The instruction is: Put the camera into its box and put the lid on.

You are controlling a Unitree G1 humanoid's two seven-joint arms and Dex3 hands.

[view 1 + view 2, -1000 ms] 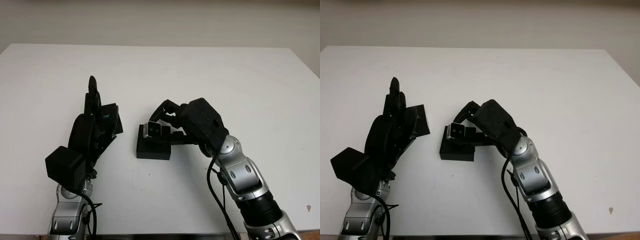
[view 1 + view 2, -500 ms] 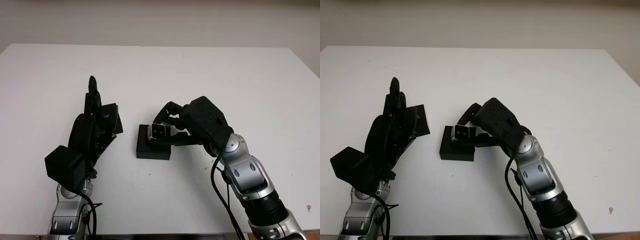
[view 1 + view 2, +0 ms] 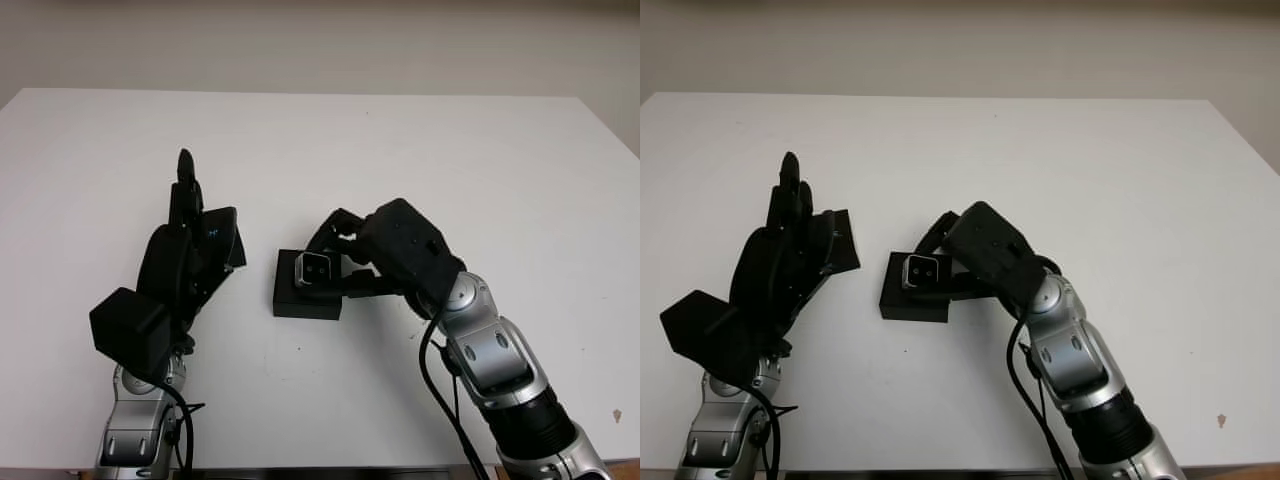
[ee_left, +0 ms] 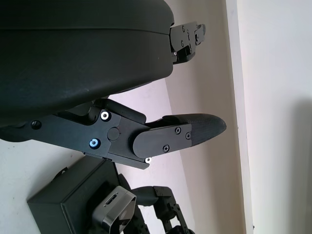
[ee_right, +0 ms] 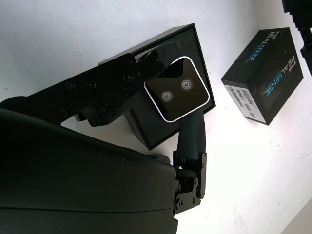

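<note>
The right hand's fingers (image 5: 191, 134) grip the camera (image 5: 178, 95), holding it over the open box (image 3: 305, 295) near the table's (image 3: 400, 150) middle; it is probably not seated inside yet. The left hand (image 3: 180, 265) stands open just beside the lid (image 5: 263, 75), which lies apart from the box. Seating the camera and lidding remain. The lid reads "REALSENSE".

My white table (image 3: 450, 160) carries the open black box (image 3: 306, 297) near its middle, and the black lid (image 5: 263, 75) lies just beside it.
</note>
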